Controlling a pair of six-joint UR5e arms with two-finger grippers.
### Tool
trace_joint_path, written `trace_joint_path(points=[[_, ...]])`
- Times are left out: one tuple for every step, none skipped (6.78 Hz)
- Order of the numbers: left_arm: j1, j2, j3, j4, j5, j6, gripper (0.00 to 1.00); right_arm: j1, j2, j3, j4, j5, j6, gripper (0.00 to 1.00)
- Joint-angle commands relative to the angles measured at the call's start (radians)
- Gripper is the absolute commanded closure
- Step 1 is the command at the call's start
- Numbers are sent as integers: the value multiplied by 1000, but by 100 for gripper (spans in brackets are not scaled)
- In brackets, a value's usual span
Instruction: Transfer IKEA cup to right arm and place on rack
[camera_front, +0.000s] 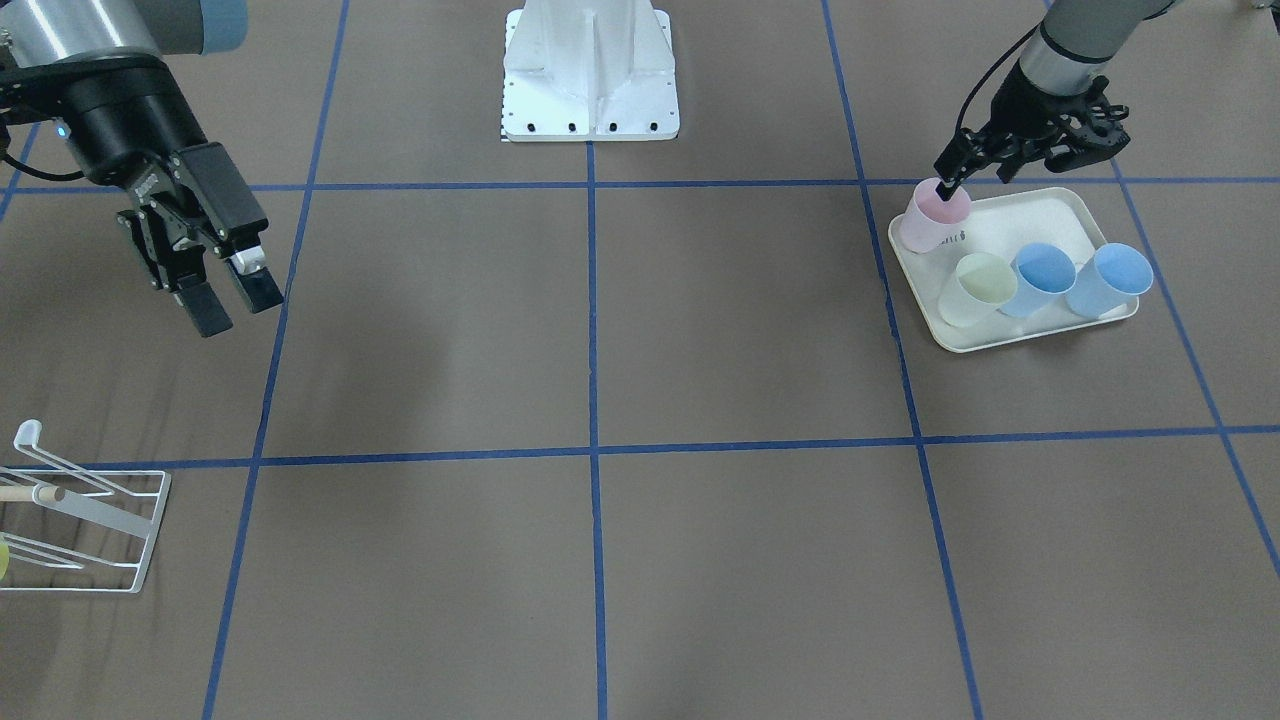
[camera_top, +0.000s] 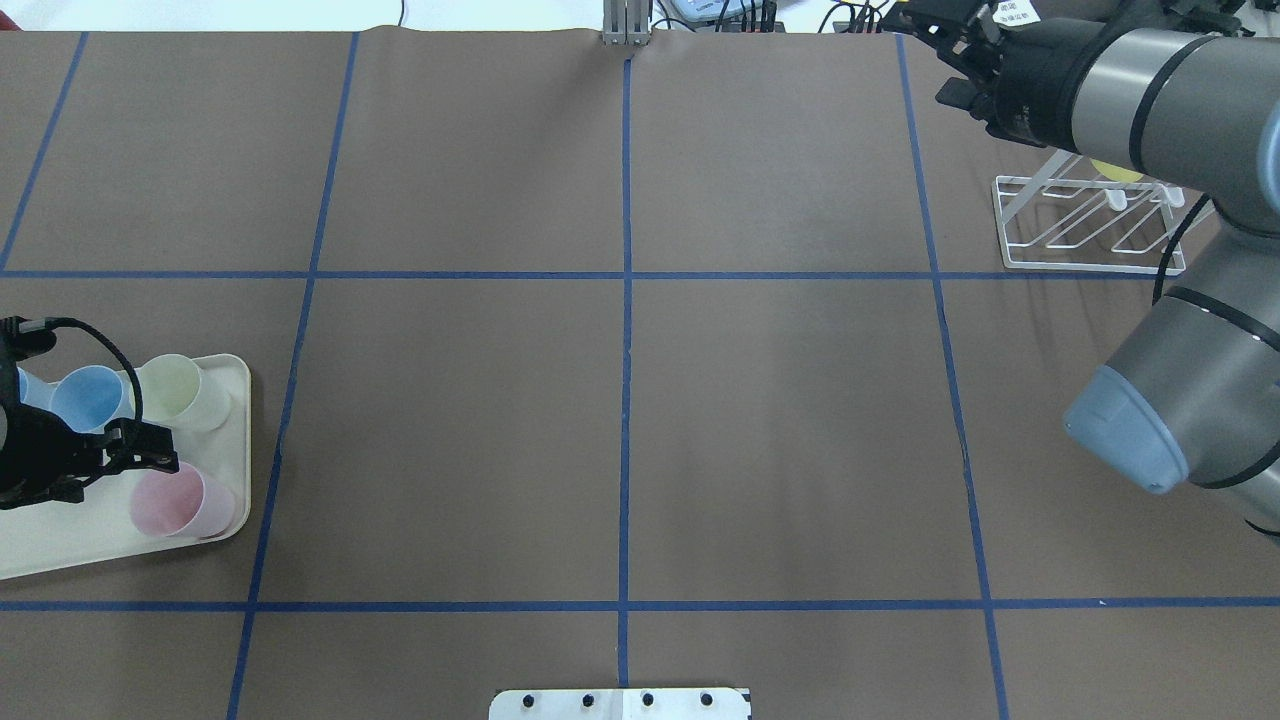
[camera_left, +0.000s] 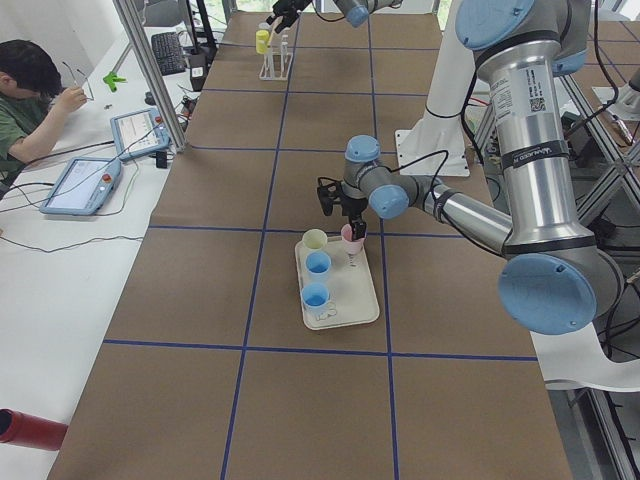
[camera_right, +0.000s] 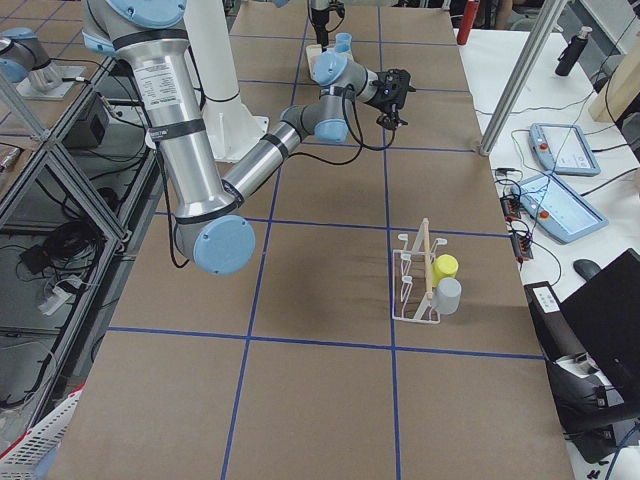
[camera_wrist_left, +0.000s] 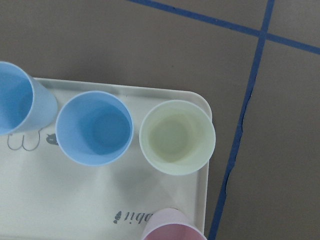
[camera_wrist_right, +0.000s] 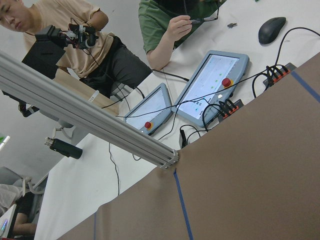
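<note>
Toward the desk's (camera_top: 620, 450) left end lies a cream tray (camera_top: 228, 445) with four cups standing mouth-up on it. Along the tray's far side runs a row of three: a blue cup (camera_front: 1105, 280), a second blue cup (camera_front: 1040, 278) and a green cup (camera_front: 980, 288), each just beside the next. The pink cup (camera_front: 930, 220) stands alone at the tray's near right corner, apart from the row. The left tool (camera_front: 965, 178) hangs over that corner, pointing almost straight down at the pink cup, with one finger reaching into the cup's mouth at the rim. The jaws stand wide open, not closed on the rim. The left wrist view looks straight down on the row, and the pink cup's rim shows at its bottom edge. Blue tape (camera_top: 626, 300) divides the brown desk top into squares, and the white base (camera_front: 590, 90) stands at the middle of the near edge. Over the right end, the right arm (camera_top: 1180, 90) reaches out toward the far edge. The right tool (camera_front: 238, 308) is held high above the desk with its jaws apart and nothing between them, and its wrist view looks out over the far edge at people seated by a side bench (camera_wrist_right: 75, 200) with pendants (camera_wrist_right: 212, 85) on it. Below it, near the far right corner, stands the rack (camera_right: 413, 285), which carries a yellow cup (camera_right: 446, 266) and a grey cup (camera_right: 449, 295) side by side.
</note>
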Motion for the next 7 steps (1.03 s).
trace_joint_path(points=[[26,45,58,-82,2,15,0,-24,4,2,21,0,25,0],[27,68,98,-162,-4,19,0,-30,4,5,21,0,28,0],[33,68,106,-172,-8,19,1,-32,4,8,21,1,27,0],[43,67,105,-175,-10,16,1,-32,4,8,21,4,27,0],[52,63,103,-175,-10,14,1,-32,4,8,21,4,25,0],[67,62,103,-175,-10,11,5,-30,2,8,21,6,25,0],[78,60,103,-175,-8,11,41,-30,2,8,21,9,25,0]])
